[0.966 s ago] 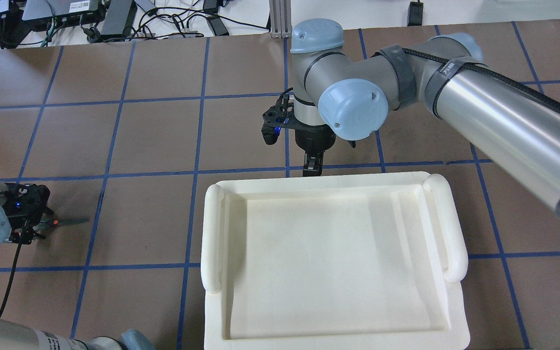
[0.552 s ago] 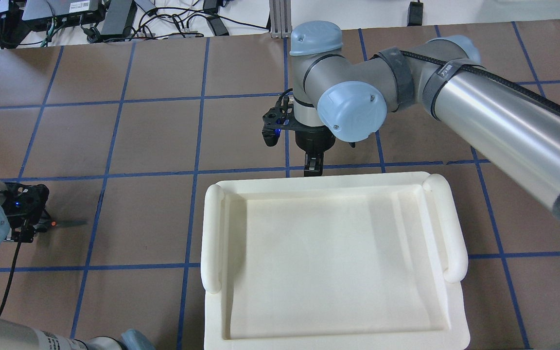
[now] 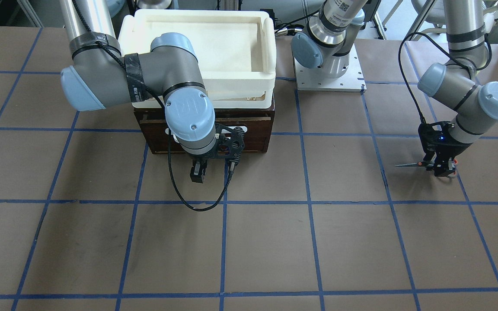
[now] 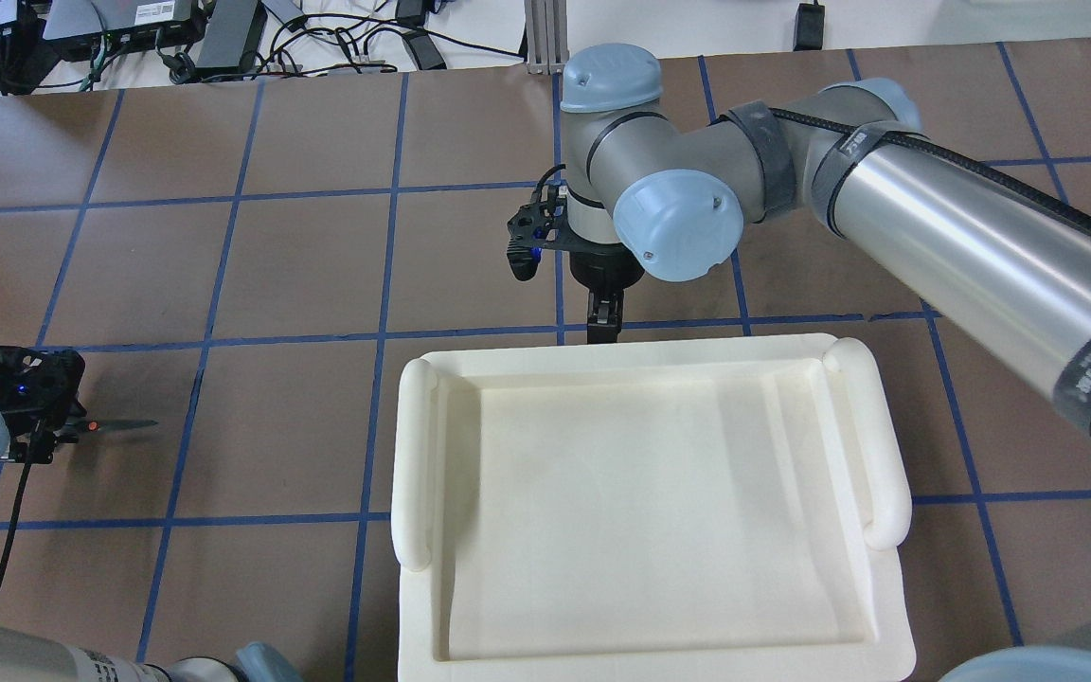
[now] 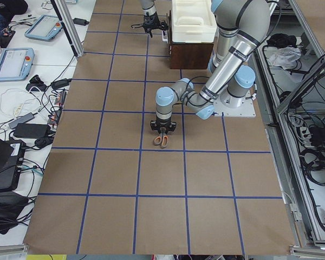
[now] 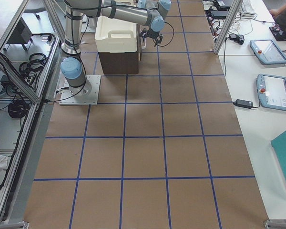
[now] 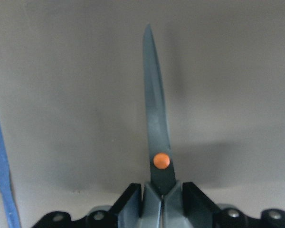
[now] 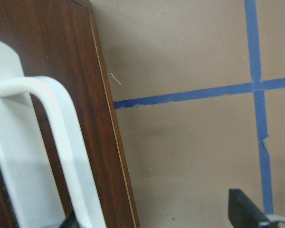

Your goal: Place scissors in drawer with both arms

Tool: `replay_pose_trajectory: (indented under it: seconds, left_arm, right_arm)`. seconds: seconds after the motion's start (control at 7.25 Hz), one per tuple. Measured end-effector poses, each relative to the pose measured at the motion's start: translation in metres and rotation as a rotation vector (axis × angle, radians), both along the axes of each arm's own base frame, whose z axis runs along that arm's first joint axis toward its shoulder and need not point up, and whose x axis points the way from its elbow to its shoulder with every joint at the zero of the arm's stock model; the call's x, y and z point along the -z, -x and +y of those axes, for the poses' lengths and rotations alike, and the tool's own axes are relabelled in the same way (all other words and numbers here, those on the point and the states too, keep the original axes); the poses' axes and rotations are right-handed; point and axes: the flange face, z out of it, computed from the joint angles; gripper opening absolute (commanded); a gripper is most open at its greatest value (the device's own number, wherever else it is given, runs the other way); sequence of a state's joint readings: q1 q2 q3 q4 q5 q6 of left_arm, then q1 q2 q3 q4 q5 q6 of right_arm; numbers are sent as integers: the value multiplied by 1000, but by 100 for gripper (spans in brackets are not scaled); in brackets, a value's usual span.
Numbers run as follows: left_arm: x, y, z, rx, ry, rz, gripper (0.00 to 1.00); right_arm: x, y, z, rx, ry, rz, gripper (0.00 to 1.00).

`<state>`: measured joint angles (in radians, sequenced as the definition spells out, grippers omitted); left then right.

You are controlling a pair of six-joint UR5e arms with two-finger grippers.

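My left gripper is shut on the scissors at the handle end, just behind the orange pivot. The dark blades point away from it, and they cast a shadow on the table in the left wrist view. In the front view the scissors stick out sideways from the left gripper. My right gripper is open in front of the closed dark brown drawer. The drawer's white bar handle lies near the left finger, and the right fingertip is apart from it.
A white plastic tray sits on top of the drawer box and hides it from overhead. The left arm's base plate stands beside the box. Brown table with blue tape lines all round.
My left gripper has moved a little towards the table's left edge with the scissors in it. My right wrist has shifted slightly away from the tray, and its fingers stay in front of the drawer.
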<state>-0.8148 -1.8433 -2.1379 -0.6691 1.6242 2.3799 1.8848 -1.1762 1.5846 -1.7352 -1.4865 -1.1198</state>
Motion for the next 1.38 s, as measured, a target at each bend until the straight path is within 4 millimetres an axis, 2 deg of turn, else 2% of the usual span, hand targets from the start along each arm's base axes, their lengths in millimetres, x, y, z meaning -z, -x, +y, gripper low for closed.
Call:
replay_pose_trajectory:
  seconds: [0.28, 0.55, 0.69, 0.97, 1.1, 1.38]
  left_arm:
    - [-31, -12, -15, 2, -17, 13, 0]
    - [-78, -17, -30, 0, -28, 25, 0]
    - [-102, -11, -39, -4, -26, 25, 0]
    - [-151, 23, -59, -21, -37, 33, 0]
    - [-176, 48, -71, -20, -30, 26, 0]
    - [-219, 114, -94, 7, 8, 3, 0]
  right_arm:
    - [-10, 0, -10, -27, 42, -20, 100]
    - [-16, 3, -19, -65, 65, -37, 100]
    - [-16, 7, -23, -72, 67, -42, 100]
    - [-20, 9, -35, -81, 84, -50, 100]
    - [-20, 7, -45, -83, 93, -53, 100]
    - [-17, 3, -62, -86, 102, -55, 100]
